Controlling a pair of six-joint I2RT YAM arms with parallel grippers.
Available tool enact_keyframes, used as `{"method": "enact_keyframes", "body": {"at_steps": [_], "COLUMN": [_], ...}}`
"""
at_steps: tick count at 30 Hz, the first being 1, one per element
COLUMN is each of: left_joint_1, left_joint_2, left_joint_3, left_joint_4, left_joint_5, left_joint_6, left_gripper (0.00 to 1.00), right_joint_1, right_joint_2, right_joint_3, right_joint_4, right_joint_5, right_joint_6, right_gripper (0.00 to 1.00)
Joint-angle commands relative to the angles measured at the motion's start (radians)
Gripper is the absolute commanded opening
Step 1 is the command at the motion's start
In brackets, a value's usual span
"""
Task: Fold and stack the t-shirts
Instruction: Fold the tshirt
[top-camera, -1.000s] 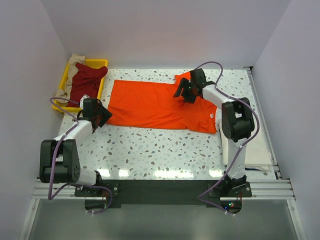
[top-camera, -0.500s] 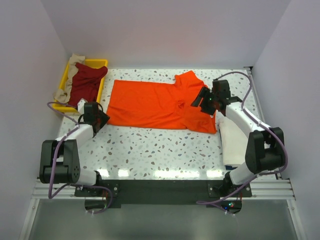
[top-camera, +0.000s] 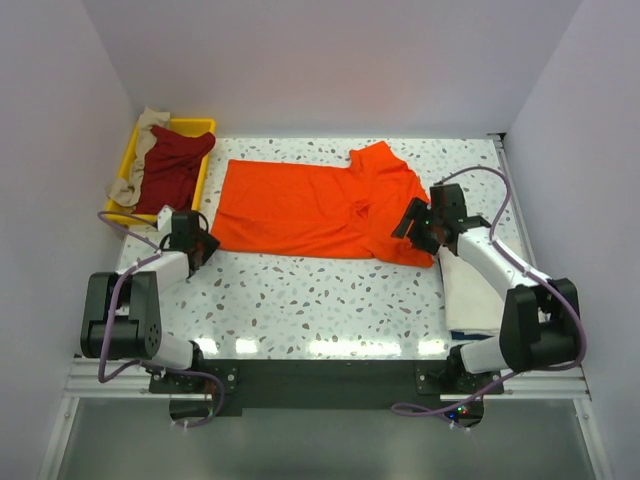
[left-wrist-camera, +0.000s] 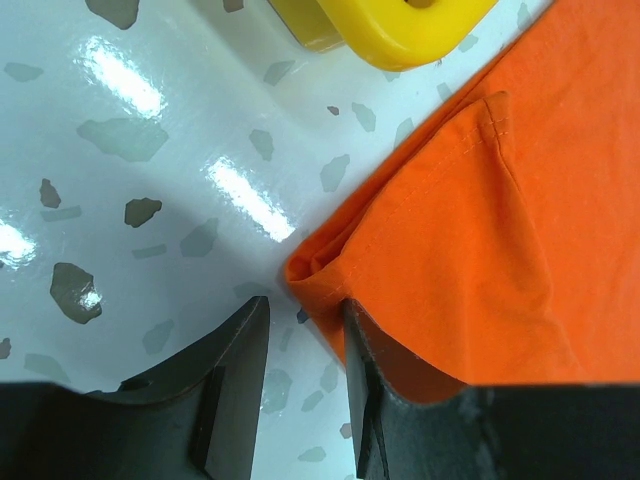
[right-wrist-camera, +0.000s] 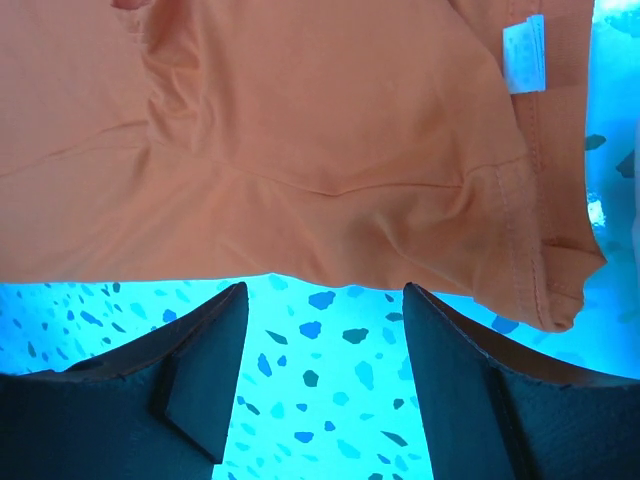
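Lying flat across the far half of the desk (top-camera: 300, 300), the orange t-shirt (top-camera: 300, 205) is spread with its body toward the left edge and its sleeves toward the right.

The left gripper (left-wrist-camera: 305, 310) sits at the shirt's near-left corner. Its jaws are narrowly apart. The folded corner of cloth lies just ahead of the gap, not clamped.

The right gripper (right-wrist-camera: 325, 295) is beside the shirt's near-right hem. Its jaws are wide apart over the shirt and hold nothing. A small white tag (right-wrist-camera: 525, 55) shows on the cloth nearby.

The dark red t-shirt (top-camera: 172, 170) lies bunched in the yellow tray (top-camera: 195, 124) at the far left corner. The beige t-shirt (top-camera: 130, 185) is draped over the tray's left rim. The cream-white t-shirt (top-camera: 465, 290) lies folded along the right edge, partly under the right arm.
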Motion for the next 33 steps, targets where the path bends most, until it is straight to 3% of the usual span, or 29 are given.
{"method": "enact_keyframes", "body": {"at_steps": [1,8,14,18,33], "left_joint_1": [0.001,0.001,-0.001,0.001,-0.001], "left_joint_2": [0.002,0.032,0.058,0.074,0.08], "left_joint_3": [-0.007,-0.001,0.024,0.037,0.06], "left_joint_4": [0.05,0.091,0.095,0.087,0.062], "left_joint_5": [-0.037,-0.044,-0.052,-0.051,-0.041], "left_joint_6": [-0.01,-0.007,-0.008,-0.007,0.001], "left_gripper": [0.4,0.36,0.15,0.01,0.0], "right_joint_1": [-0.001,-0.009,-0.04,-0.06,-0.1], "right_joint_2": [-0.051,-0.087,-0.101,-0.064,-0.001], "right_joint_3": [-0.032,-0.061,-0.103,-0.121,-0.123], "right_joint_4": [0.001,-0.029,-0.056,-0.031,0.015], "right_joint_5": [0.044,0.087,0.122,0.125,0.208], "right_joint_6": [-0.021,-0.04,-0.057,-0.058,-0.09], "right_gripper": [0.66,0.65,0.61,0.54,0.39]}}
